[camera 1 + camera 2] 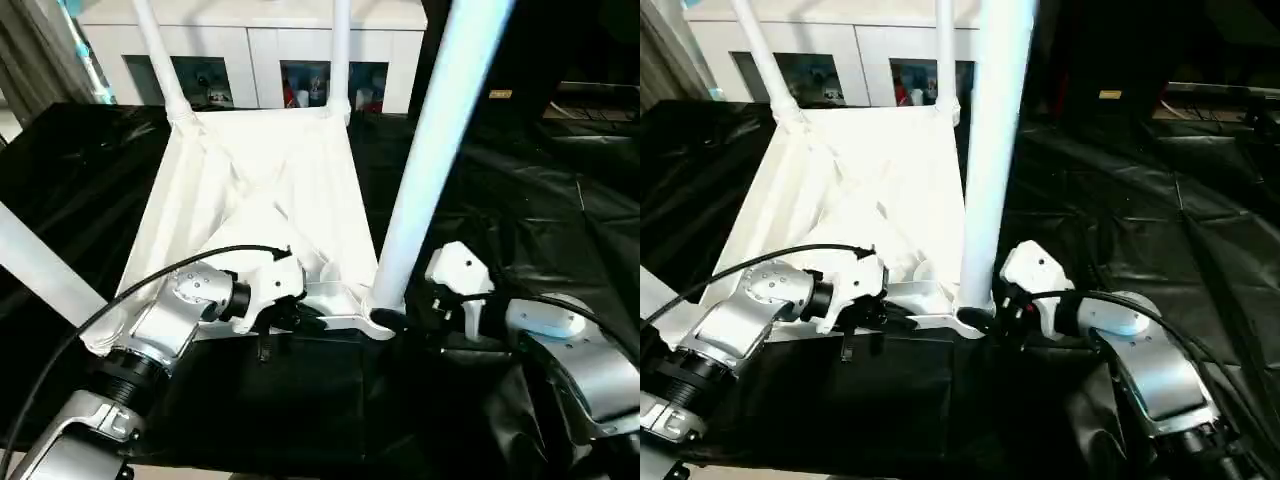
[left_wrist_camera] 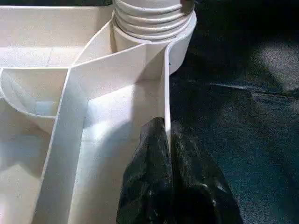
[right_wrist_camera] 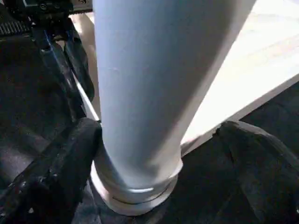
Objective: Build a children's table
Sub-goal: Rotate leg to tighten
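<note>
White plastic table top [image 1: 250,190], underside up on black sheeting, four legs [image 1: 440,130] standing in sockets; left gripper [image 2: 166,140] pinched on its near rim, right gripper [image 3: 140,154] spread around the near-right leg; seating unconfirmed, flipping remains.

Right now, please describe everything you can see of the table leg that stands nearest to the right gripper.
The near-right leg is a long, smooth, white tapered tube, plastic by its look. It stands upright in the round corner socket of the upturned table top, ringed at its base. The right gripper stands open around its foot, one finger against it. The left gripper pinches the top's rim beside it.
</note>
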Available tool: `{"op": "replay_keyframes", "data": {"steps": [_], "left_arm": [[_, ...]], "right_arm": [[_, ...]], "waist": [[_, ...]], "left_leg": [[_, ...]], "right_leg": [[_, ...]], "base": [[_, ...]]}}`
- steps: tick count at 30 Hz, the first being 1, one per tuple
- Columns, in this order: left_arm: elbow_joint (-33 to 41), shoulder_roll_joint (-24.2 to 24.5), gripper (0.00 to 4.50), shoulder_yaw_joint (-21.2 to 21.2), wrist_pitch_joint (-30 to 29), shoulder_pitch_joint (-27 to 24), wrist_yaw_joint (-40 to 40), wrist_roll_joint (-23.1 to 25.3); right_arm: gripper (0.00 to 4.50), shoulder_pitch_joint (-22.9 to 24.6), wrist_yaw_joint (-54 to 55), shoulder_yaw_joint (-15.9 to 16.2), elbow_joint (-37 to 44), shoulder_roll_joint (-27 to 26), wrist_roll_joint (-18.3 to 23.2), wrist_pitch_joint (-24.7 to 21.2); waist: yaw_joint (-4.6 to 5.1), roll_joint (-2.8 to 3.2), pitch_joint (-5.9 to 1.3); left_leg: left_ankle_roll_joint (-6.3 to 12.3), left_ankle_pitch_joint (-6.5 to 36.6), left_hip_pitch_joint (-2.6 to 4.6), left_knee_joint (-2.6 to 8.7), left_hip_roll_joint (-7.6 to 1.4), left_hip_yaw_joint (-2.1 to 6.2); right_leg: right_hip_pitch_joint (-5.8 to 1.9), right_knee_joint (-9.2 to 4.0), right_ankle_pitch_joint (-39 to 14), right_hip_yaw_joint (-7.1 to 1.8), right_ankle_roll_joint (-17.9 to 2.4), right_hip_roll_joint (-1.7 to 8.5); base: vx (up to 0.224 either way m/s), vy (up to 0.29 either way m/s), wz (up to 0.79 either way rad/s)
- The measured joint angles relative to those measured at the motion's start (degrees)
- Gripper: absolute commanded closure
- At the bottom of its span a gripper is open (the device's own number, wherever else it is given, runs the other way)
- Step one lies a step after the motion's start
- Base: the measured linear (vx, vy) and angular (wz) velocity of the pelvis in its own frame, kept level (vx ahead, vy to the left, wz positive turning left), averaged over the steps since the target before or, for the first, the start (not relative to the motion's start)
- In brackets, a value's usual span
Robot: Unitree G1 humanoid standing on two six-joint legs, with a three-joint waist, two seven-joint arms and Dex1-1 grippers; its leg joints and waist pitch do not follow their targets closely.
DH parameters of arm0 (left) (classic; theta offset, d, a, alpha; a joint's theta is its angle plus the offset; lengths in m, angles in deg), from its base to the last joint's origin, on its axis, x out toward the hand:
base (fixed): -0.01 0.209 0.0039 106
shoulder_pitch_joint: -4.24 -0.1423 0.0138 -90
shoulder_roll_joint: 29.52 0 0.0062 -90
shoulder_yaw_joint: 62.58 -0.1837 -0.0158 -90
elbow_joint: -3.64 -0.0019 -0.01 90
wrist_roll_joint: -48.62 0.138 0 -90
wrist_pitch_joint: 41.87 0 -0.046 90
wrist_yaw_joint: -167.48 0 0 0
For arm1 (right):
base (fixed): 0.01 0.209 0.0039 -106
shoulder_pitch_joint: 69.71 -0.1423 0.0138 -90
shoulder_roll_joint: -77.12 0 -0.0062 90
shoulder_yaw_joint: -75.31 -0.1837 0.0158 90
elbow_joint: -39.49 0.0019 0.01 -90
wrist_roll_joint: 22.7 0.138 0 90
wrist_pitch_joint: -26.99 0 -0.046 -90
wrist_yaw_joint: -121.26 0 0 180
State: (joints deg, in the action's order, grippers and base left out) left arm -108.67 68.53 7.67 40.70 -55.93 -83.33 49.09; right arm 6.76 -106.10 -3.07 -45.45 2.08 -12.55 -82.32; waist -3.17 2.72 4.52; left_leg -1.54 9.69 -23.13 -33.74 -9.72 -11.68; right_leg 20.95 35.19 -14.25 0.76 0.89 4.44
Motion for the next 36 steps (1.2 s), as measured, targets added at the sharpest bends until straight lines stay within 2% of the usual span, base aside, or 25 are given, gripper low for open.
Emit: {"op": "replay_keyframes", "data": {"steps": [13,15,17,19,21,22,25,27,36], "left_arm": [[0.30,0.33,4.50,-0.07,-0.22,0.05,-0.07,0.29],[0.27,0.44,4.50,-0.08,-0.23,0.06,-0.07,0.31],[0.27,0.51,4.50,-0.12,-0.20,0.07,-0.11,0.33],[0.27,0.53,4.50,-0.14,-0.20,0.07,-0.13,0.32],[0.27,0.54,4.50,-0.14,-0.24,0.08,-0.13,0.32],[0.27,0.54,4.50,-0.13,-0.28,0.09,-0.12,0.32],[0.27,0.65,4.50,-0.10,-0.39,0.13,-0.21,0.29],[0.27,0.68,4.50,-0.09,-0.37,0.15,-0.24,0.28],[0.27,0.93,4.50,-0.09,-0.21,0.26,-0.33,0.20]], "right_arm": [[1.16,-0.27,-1.97,0.39,-2.47,-0.90,0.40,2.05],[1.18,-0.57,-2.60,0.75,-2.98,-0.90,0.54,2.56],[1.52,-0.58,-2.98,0.83,-3.18,-0.90,0.50,3.07],[1.58,-0.58,-3.25,0.96,-3.27,-0.90,0.51,3.43],[1.58,-0.59,-3.25,1.14,-3.33,-0.90,0.36,3.85],[1.30,-0.67,-3.21,1.14,-3.46,-0.98,0.37,3.85],[1.24,-1.24,-3.04,1.09,-4.08,-1.09,0.37,3.79],[1.05,-1.37,-3.04,1.12,-4.21,-1.16,0.35,3.83],[1.05,-1.78,-3.09,1.12,-5.02,-1.51,0.32,4.56]], "waist": [[0.23,-0.20,0.15],[0.35,-0.23,0.19],[0.39,-0.25,0.21],[0.42,-0.26,0.22],[0.51,-0.27,0.23],[0.57,-0.28,0.24],[0.73,-0.31,0.26],[0.72,-0.34,0.28],[0.80,-0.45,0.38]], "left_leg": [[-0.02,0.01,0.03,0.12,0.00,-0.02],[-0.03,0.01,0.04,0.15,0.01,-0.02],[-0.03,0.01,0.04,0.20,0.01,-0.02],[-0.04,0.01,0.05,0.24,0.01,-0.02],[-0.04,0.01,0.06,0.27,0.01,-0.03],[-0.04,0.01,0.06,0.29,0.01,-0.03],[-0.04,0.00,0.07,0.41,0.02,-0.04],[-0.04,0.00,0.08,0.48,0.03,-0.05],[-0.05,0.00,0.10,0.66,0.03,-0.06]], "right_leg": [[0.02,-0.06,0.00,-0.02,0.00,0.00],[0.02,-0.06,0.00,-0.02,0.00,0.00],[0.02,-0.08,0.00,-0.01,0.00,0.00],[0.02,-0.10,0.00,-0.02,0.00,0.00],[0.03,-0.11,0.00,-0.01,0.00,0.00],[0.03,-0.12,0.00,-0.01,0.00,0.00],[0.05,-0.17,0.00,-0.01,0.00,0.00],[0.06,-0.18,0.00,0.00,0.00,0.00],[0.12,-0.19,0.00,0.02,0.00,0.00]], "base": [[0.000,0.000,0.00],[0.000,0.000,0.00],[0.000,0.000,0.00],[0.000,0.000,0.00],[0.000,0.000,0.00],[0.000,0.000,0.00],[0.000,0.000,0.00],[0.000,0.000,0.00],[0.000,0.000,0.00]]}}
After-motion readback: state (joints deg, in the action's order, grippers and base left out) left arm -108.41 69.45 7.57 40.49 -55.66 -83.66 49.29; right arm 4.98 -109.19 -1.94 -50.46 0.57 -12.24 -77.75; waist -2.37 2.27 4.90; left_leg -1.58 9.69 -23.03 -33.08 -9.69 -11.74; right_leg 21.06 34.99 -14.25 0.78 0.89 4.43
